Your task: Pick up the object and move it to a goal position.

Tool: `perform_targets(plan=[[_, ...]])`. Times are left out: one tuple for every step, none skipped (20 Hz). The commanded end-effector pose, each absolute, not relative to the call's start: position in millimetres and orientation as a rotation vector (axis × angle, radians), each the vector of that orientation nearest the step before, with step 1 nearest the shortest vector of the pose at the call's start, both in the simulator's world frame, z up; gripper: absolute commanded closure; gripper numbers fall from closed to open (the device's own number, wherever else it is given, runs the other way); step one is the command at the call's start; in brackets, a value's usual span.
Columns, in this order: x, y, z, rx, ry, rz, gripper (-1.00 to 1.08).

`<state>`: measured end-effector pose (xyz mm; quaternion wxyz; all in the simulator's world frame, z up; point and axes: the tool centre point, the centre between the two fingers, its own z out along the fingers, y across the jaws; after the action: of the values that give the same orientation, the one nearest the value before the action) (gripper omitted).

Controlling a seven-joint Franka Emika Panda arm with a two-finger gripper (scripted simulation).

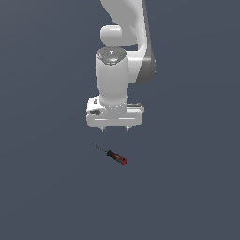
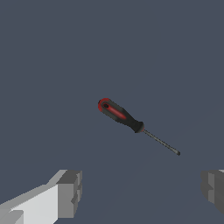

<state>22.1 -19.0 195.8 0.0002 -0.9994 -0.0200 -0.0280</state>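
Note:
The object, a small screwdriver with a thin dark shaft and a black-and-red handle, lies flat on the grey floor. Its tip points toward the exterior view's left and its handle toward the exterior view's right. My white gripper hangs above it, pointing straight down, with a gap of air between. It is open and holds nothing. The wrist view shows the screwdriver lying beyond the two grey fingertips, which stand wide apart.
The white arm rises behind the gripper to the picture's upper edge. The plain dark grey floor surrounds the screwdriver on all sides.

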Motion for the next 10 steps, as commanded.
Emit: perform_targets(plan=[[23, -20, 193, -3.141, -0.103, -0.085, -0.92], [24, -21, 191, -3.141, -0.124, -0.083, -0.92], [24, -21, 189, -3.141, -0.147, -0.081, -0.92], [25, -22, 187, -3.141, -0.172, -0.08, -0.92], [25, -23, 185, -3.141, -0.2, -0.078, -0.92], [26, -24, 183, -3.14, -0.229, -0.076, -0.92], [27, -25, 180, -3.139, -0.26, -0.073, -0.92], [27, -26, 177, -3.138, -0.294, -0.071, -0.92], [28, -27, 175, -3.135, -0.329, -0.068, -0.92], [29, -28, 172, -3.133, -0.367, -0.065, -0.92]])
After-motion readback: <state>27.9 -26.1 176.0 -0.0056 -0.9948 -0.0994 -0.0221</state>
